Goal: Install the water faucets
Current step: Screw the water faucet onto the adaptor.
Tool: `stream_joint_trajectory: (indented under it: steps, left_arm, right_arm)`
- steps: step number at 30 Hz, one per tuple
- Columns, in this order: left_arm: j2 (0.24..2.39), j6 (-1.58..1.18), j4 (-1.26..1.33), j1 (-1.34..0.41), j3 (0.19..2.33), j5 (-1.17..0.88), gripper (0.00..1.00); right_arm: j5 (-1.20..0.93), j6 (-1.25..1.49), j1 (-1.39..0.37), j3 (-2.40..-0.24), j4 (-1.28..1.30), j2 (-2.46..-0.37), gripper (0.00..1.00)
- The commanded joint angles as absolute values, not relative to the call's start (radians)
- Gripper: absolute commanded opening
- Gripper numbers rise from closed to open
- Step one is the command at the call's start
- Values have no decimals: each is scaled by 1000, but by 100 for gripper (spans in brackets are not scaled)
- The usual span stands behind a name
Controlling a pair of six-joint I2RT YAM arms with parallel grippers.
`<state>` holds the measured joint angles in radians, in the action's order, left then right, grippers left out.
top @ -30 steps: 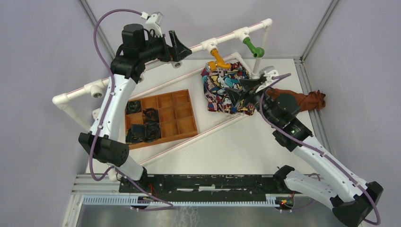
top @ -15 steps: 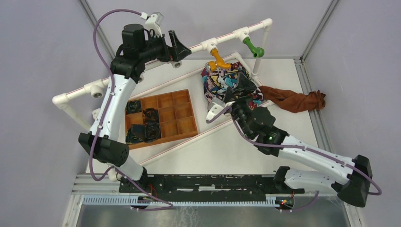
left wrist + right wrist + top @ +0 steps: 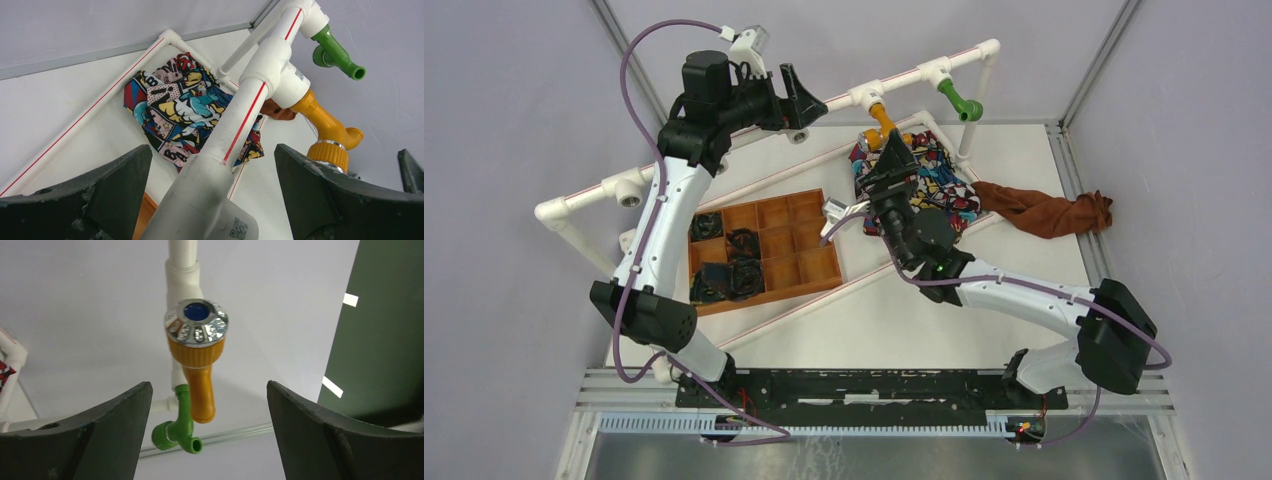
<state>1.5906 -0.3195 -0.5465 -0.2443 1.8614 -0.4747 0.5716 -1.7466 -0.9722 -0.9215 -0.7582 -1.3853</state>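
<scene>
The left gripper [image 3: 801,101] stood wide open astride the white pipe [image 3: 240,122], with a gap on each side. To the right, the orange-yellow faucet [image 3: 881,117] hung from its T-fitting [image 3: 867,96]. The right gripper [image 3: 892,160] faced the faucet's knob from just beside it, fingers spread and empty, above the comic-print cloth [image 3: 939,190]. The green faucet [image 3: 960,102] sat in the next fitting.

Orange-yellow faucet [image 3: 197,365], green faucet [image 3: 182,426].
</scene>
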Motion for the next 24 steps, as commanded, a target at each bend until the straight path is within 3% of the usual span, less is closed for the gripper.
stream_joint_trajectory:
  steps: [1, 15, 19, 24]
  left_arm:
    - [1564, -279, -568, -249, 1888, -470, 100]
    - [1553, -286, -552, -249, 1866, -466, 100]
    - [1554, -284, -554, -249, 1866, -468, 100]
    - [1559, -283, -555, -249, 1866, -468, 100]
  right_arm:
    - [542, -1801, -949, -1011, -874, -1416, 89]
    - [445, -1554, -894, -1095, -761, -1450, 38]
    - [428, -1386, -878, -1123, -705, -1442, 33]
    - [421, -1067, -850, -1191, -631, -1434, 34]
